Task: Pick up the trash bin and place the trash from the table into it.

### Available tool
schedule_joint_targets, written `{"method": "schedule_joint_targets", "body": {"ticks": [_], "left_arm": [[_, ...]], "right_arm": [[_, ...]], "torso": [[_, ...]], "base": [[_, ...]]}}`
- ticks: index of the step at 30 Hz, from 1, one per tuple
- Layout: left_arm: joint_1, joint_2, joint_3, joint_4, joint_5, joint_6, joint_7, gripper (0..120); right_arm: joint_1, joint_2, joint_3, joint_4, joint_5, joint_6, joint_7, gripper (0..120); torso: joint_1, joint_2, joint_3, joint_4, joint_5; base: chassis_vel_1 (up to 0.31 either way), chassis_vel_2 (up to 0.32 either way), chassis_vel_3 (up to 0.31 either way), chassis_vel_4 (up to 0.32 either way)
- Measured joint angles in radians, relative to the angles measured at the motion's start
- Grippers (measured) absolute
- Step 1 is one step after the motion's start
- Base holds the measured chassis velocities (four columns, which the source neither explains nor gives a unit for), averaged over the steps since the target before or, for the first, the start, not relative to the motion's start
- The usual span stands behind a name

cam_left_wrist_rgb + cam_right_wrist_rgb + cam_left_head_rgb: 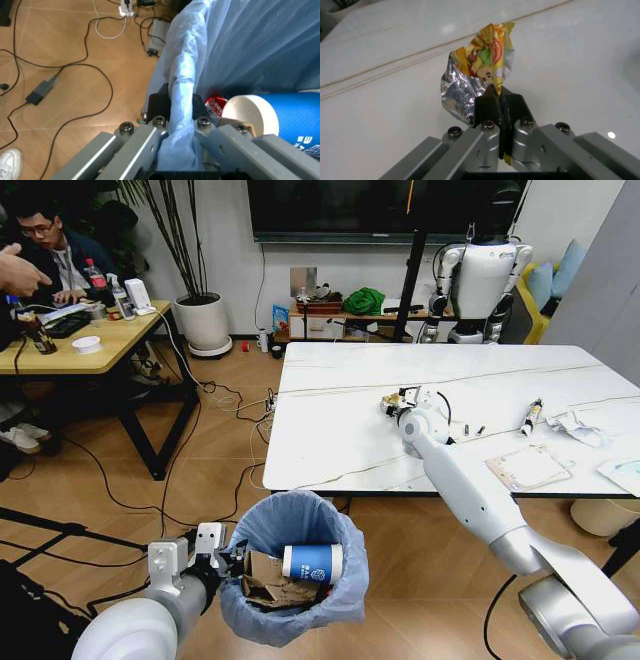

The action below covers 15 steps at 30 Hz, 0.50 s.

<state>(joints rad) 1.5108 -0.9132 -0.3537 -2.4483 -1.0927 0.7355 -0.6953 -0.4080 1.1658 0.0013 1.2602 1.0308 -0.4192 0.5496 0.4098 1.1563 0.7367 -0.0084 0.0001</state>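
Left gripper (176, 108) clamped on rim of trash bin (292, 565), held just off front edge of bench (340, 450). Inside bin: blue paper cup (311, 563), brown cardboard carton (270, 578), red can (216, 105). Right gripper (499, 102) over bench, pinched shut on yellow wrapper (477, 71). White tube (531, 416), tissue (576, 426), papers (530, 467) on bench at right.

We see the table (330, 420) — white marble-look, black-edged — carrying a tube (531, 417), a crumpled tissue (574, 426) and papers on its right part.
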Motion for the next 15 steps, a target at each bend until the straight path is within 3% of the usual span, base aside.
{"method": "schedule_joint_targets", "body": {"ticks": [7,10,11,12,15], "left_arm": [[-0.003,0.004,0.004,0.000,-0.003,0.000,-0.010,0],[-0.008,0.007,0.004,0.003,-0.011,0.000,-0.016,0],[-0.008,0.007,0.004,0.003,-0.011,0.000,-0.016,0],[-0.010,0.009,0.004,0.003,-0.015,0.000,-0.018,0],[-0.012,0.014,0.003,0.004,-0.022,0.000,-0.020,0]], "right_arm": [[-0.081,-0.130,0.037,0.261,0.104,-0.015,0.017,0],[-0.146,-0.194,0.058,0.466,0.179,-0.017,0.019,0],[-0.146,-0.194,0.058,0.466,0.179,-0.017,0.019,0],[-0.188,-0.223,0.068,0.583,0.231,-0.017,0.017,0],[-0.257,-0.267,0.083,0.764,0.300,-0.020,-0.026,0]], "torso": [[0.000,0.000,0.000,-0.0007,0.0001],[0.000,0.000,0.000,-0.0004,-0.0001],[0.000,0.000,0.000,-0.0004,-0.0001],[0.000,0.000,0.000,0.0001,0.0000],[0.000,0.000,0.000,-0.0001,-0.0002]], "base": [[0.000,0.000,0.000,0.000],[0.000,0.000,0.000,0.000],[0.000,0.000,0.000,0.000],[0.000,0.000,0.000,0.000],[0.000,0.000,0.000,0.000]]}}
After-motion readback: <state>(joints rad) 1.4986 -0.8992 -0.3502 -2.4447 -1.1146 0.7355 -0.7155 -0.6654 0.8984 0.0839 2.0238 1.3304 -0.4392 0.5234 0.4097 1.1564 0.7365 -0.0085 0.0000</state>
